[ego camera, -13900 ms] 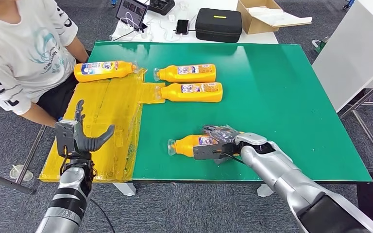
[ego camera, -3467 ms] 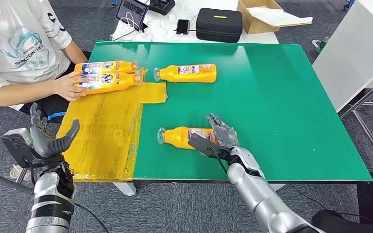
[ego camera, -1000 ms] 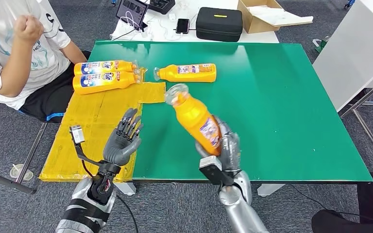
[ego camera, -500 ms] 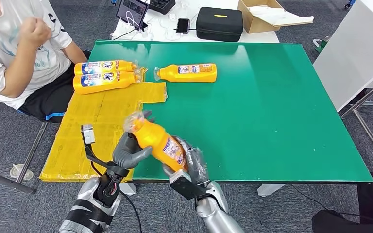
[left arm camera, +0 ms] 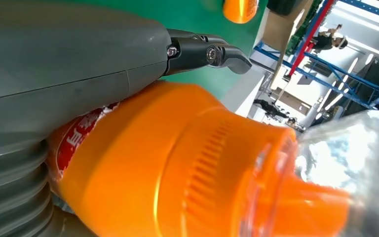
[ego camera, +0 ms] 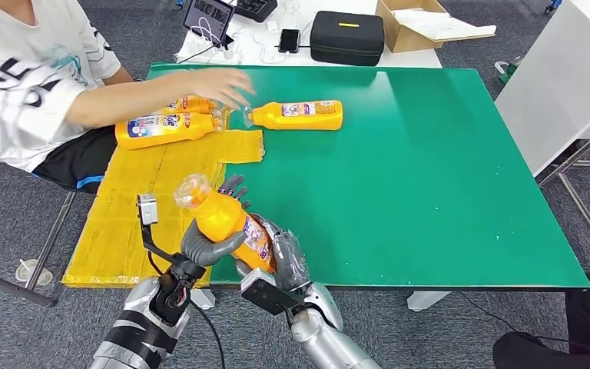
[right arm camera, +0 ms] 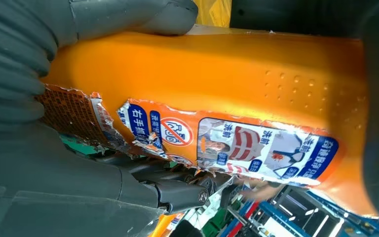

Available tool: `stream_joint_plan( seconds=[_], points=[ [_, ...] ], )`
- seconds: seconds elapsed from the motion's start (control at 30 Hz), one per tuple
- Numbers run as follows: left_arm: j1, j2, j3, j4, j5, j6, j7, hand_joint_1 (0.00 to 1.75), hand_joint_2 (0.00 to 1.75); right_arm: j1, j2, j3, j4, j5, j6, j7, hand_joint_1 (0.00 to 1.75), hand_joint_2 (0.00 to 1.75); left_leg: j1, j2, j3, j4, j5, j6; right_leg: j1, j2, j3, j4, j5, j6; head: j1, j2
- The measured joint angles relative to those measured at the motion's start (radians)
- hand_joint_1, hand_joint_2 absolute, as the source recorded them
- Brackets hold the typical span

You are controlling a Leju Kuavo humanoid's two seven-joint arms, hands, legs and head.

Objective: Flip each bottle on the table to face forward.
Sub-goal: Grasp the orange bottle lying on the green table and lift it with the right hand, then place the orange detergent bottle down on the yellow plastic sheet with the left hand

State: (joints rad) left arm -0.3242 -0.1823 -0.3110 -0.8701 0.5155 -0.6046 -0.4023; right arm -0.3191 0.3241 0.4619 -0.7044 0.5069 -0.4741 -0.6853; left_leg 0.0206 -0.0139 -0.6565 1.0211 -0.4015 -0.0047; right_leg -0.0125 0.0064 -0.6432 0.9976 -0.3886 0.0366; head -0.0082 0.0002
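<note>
A bottle (ego camera: 227, 223) is held in the air over the near edge of the surface (ego camera: 430, 169), above the seam between the green part and the yellow sheet (ego camera: 154, 200), cap end tilted up and away. The lower body is gripped by the right hand (ego camera: 280, 261), and the upper body, below the neck, is clasped by the left hand (ego camera: 207, 242), as the left wrist view (left arm camera: 177, 163) confirms.

Several risks can be judged from this. The plastic looks smooth, and the label (right arm camera: 217, 136) is torn and peeling under the right fingers, so a slip is possible if one hand is released before the other holds firmly. Since the bottle hangs at the edge, a drop could send it to the floor. A person's hand (ego camera: 219, 81) is stretched toward three other bottles (ego camera: 296, 115) lying at the far left, well apart from the held one; a wide swing toward them could meet that arm. Which side faces forward when set down cannot be judged here.
</note>
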Motion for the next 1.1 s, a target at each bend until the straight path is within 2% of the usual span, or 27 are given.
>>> stream_joint_plan(
  seconds=[0.47,0.5,0.6,0.63,0.83,1.1],
  points=[
    [-0.013,0.009,-0.008,0.046,0.007,-0.010,-0.013,0.03,1.75,-0.025,0.008,0.015,0.050,-0.002,-0.004,0.012,1.75,1.75,0.000,0.000,0.000,0.000,0.000,0.000,0.000,0.000,0.000,0.000,0.000,0.000,0.000,0.000],
    [-0.013,0.009,-0.008,0.047,0.011,-0.013,-0.014,0.28,1.75,-0.026,0.008,0.016,0.053,-0.002,-0.004,0.013,1.75,1.75,0.000,0.000,0.000,0.000,0.000,0.000,0.000,0.000,0.000,0.000,0.000,0.000,0.000,0.000],
    [-0.013,0.010,-0.007,0.051,0.020,-0.020,-0.015,1.55,1.75,-0.029,0.009,0.018,0.059,-0.001,-0.003,0.015,1.75,1.75,0.000,0.000,0.000,0.000,0.000,0.000,0.000,0.000,0.000,0.000,0.000,0.000,0.000,0.000],
    [-0.012,0.010,-0.007,0.052,0.026,-0.022,-0.016,1.75,1.75,-0.030,0.009,0.019,0.060,0.000,-0.003,0.018,1.75,1.75,0.000,0.000,0.000,0.000,0.000,0.000,0.000,0.000,0.000,0.000,0.000,0.000,0.000,0.000],
    [0.008,0.010,0.012,0.029,0.104,-0.039,0.010,1.75,1.75,-0.045,0.009,0.031,0.072,0.018,0.000,0.045,1.75,1.75,0.000,0.002,0.000,0.000,0.000,0.000,0.000,0.000,-0.001,0.000,0.000,0.000,0.000,0.000],
    [0.035,0.010,0.035,-0.018,0.130,-0.029,0.031,1.75,1.75,-0.055,0.013,0.043,0.081,0.034,-0.002,0.062,1.75,1.75,0.000,0.003,0.000,0.000,0.000,0.000,0.000,0.000,-0.001,0.000,0.000,0.000,0.000,0.000]
  ],
)
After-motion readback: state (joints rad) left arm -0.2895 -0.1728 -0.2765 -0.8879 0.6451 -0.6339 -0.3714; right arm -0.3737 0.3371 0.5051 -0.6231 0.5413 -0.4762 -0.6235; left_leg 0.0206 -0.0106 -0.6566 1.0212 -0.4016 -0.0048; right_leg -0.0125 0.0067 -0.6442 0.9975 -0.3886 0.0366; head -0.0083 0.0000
